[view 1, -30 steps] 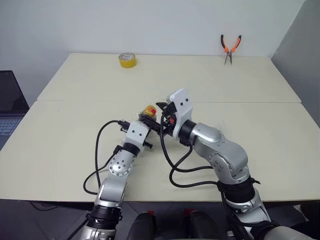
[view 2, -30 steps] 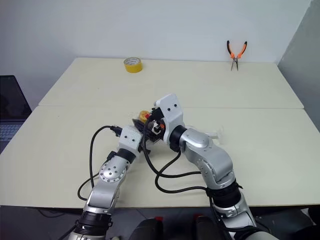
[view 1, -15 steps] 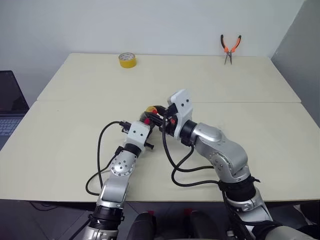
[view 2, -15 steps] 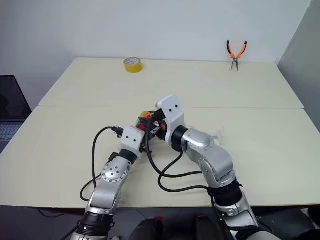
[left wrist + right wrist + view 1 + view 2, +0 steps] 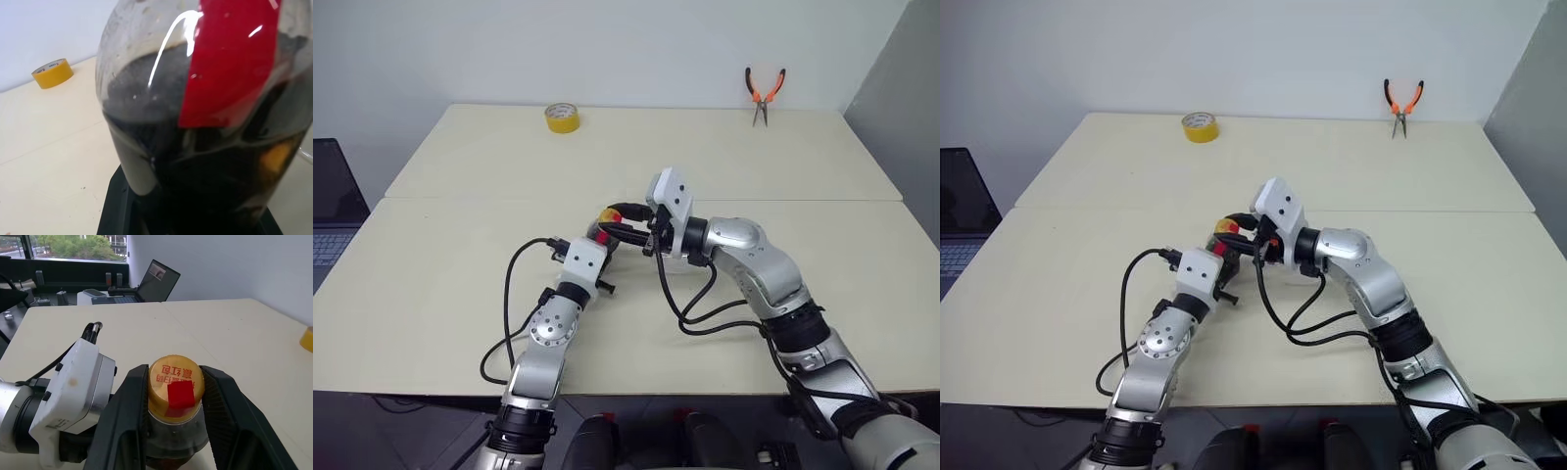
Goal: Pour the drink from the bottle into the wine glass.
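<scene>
Near the table's middle, the bottle (image 5: 205, 122) is pinched by the left gripper (image 5: 598, 243) while its cap (image 5: 175, 386) is now clamped by the just-narrowed right gripper (image 5: 174, 396), so uncapping comes before pouring.

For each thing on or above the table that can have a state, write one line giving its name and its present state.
bottle: upright, capped, clamped in the left gripper.
cap: on the bottle, gripped between the fingers of the right gripper.
drink: dark, inside the bottle, none poured.
tape roll: lying flat at the table's far side, untouched.
pliers: at the far edge, handles up, against the wall.
laptop: open.
</scene>
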